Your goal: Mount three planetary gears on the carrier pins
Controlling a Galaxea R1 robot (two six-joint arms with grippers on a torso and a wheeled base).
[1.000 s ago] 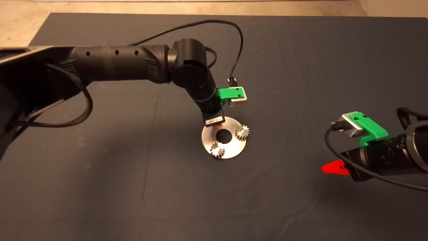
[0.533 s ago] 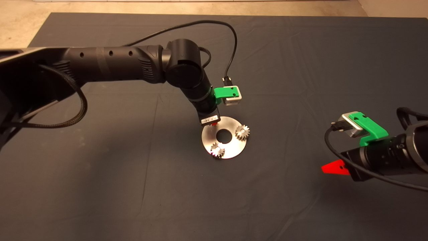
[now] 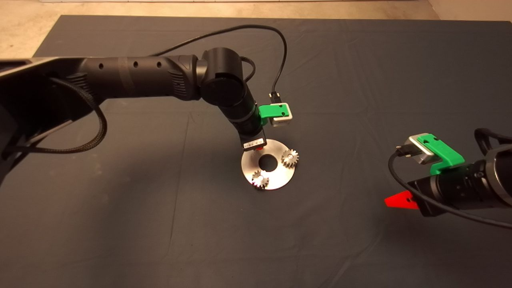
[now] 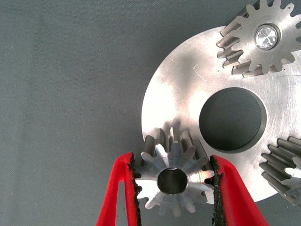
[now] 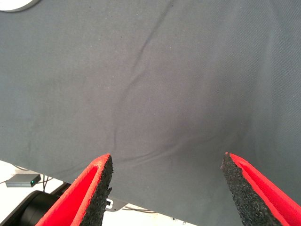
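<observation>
- Since half a second ago the left arm has barely moved, its left gripper (image 4: 174,181) poised over the disc's (image 3: 280,178) upper-left edge at frame centre.
- Its pads pinch the third gear (image 4: 173,176) by the teeth.
- Two gears (image 3: 289,158) sit on pins.
- A wrist label shows, unreadable.
- The right gripper (image 5: 167,188) waits lower right, fingers wide apart, empty.

left gripper (image 4: 174,181): clamped, wrist angled down | right gripper (image 5: 164,188): parted, idle

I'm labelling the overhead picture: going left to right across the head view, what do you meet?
Black left arm → left gripper at the disc's rim → silvery gear near the front edge of the shiny round metal disc → second silvery gear → bare dark mat → right gripper's red finger, parked.
</observation>
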